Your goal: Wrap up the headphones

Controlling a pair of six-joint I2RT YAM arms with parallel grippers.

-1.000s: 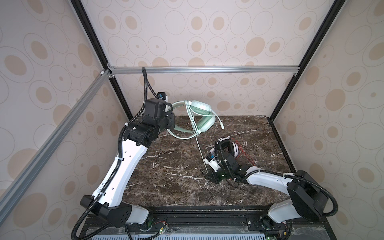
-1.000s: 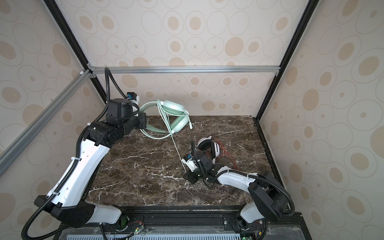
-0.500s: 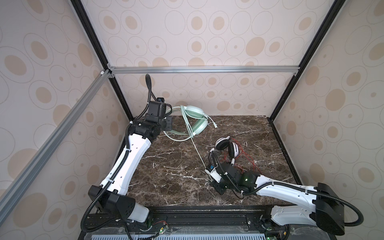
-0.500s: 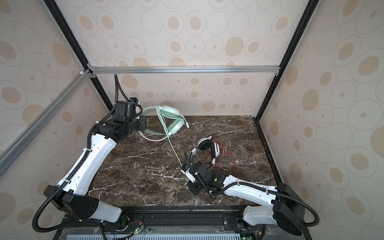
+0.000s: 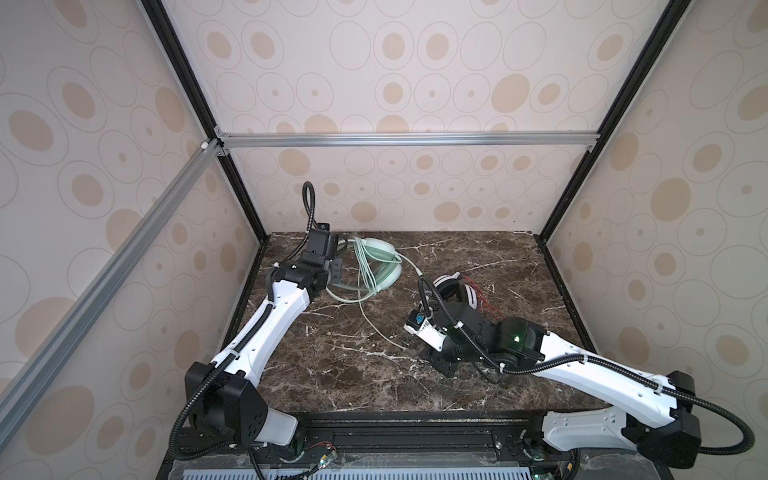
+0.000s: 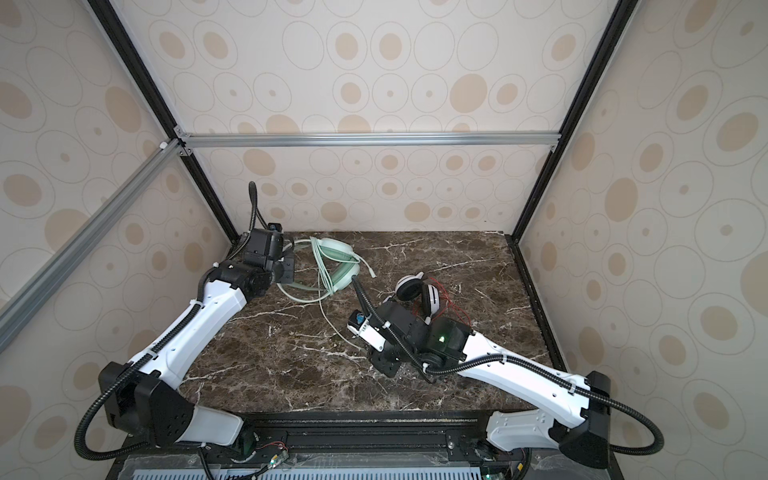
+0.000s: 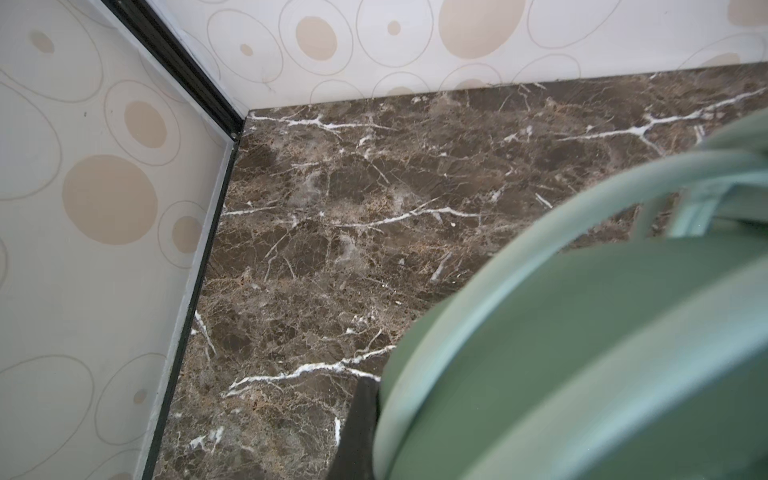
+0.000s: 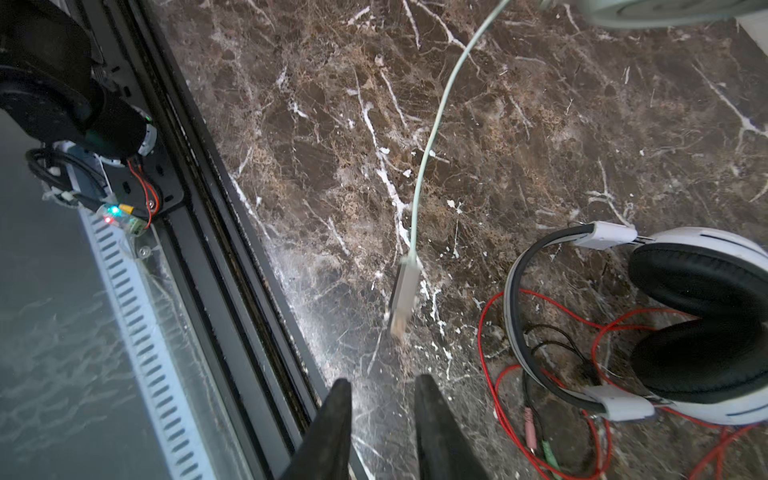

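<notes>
There are two headphones and two arms at the dark marble table (image 5: 332, 374). The mint-green headphones (image 5: 380, 266) are at the far left, near the back wall. The left gripper (image 5: 335, 271) is clenched on their headband; if they rest on the table or hang just above it, I cannot tell. The white-and-black headphones (image 5: 465, 291) lie right of the middle, and in both top views the right arm covers a part of them. One pale green cable (image 8: 432, 137) ends in one flat plug (image 8: 402, 297), blurred in the right wrist view. The right gripper (image 8: 383, 380) is released, its two fingers apart with nothing between them, just short of this plug. One thin red cable (image 8: 478, 328) lies in loose loops by the white-and-black pair, with two small jack plugs (image 8: 530, 432), one pink and one green. In the left wrist view the green headband is out of focus and hides almost all of the gripper
</notes>
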